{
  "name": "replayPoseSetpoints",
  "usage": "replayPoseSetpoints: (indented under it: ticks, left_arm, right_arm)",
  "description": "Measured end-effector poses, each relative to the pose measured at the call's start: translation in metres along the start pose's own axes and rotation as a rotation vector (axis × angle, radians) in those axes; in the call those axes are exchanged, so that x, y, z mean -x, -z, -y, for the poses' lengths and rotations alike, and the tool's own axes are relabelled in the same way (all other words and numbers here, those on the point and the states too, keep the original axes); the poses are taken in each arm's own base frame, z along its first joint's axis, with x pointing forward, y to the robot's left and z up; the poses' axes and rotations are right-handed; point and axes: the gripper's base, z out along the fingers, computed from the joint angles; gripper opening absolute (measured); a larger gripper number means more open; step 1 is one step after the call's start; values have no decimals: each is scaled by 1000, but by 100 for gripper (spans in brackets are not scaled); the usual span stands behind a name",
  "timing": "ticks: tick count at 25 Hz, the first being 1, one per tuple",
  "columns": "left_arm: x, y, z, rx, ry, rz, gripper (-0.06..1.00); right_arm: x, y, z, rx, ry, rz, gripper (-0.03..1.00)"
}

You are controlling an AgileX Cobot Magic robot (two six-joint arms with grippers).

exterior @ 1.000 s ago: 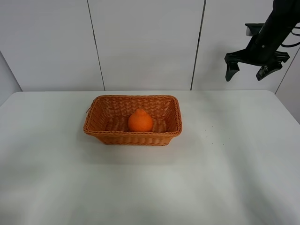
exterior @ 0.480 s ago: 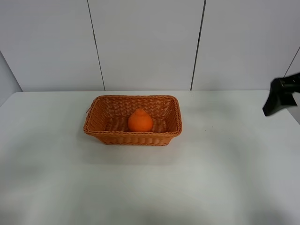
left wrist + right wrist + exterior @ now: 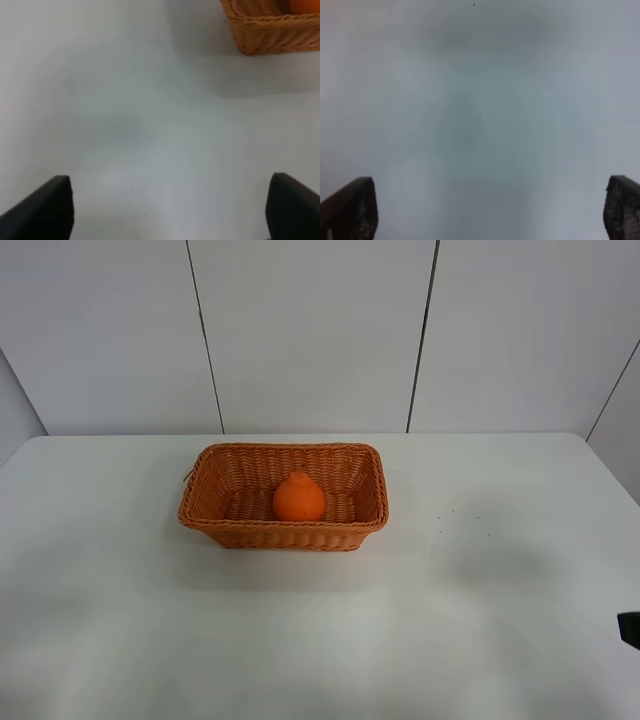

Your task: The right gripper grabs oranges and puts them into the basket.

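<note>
Orange fruit (image 3: 299, 500) inside wicker basket (image 3: 205, 515)

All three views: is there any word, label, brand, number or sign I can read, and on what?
None: no text shows in any view.
The wicker basket, the orange in it and the white table are unmarked.
The wall panels behind are blank.
The fingers of the left gripper and the right gripper carry no legible marking; the right wrist view is blurred.
</note>
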Motion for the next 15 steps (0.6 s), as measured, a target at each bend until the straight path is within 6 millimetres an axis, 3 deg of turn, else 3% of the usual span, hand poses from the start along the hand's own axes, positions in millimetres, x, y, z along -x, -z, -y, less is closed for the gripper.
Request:
replayPoseSetpoints:
  ticks: [9, 15]
  left_arm:
    - [0, 0, 0, 0, 0, 0, 88]
    - [0, 0, 0, 0, 0, 0, 88]
  right_arm:
    - [-37, 45, -2, 4, 19, 387, 69]
    - [-42, 49, -2, 4, 21, 429, 69]
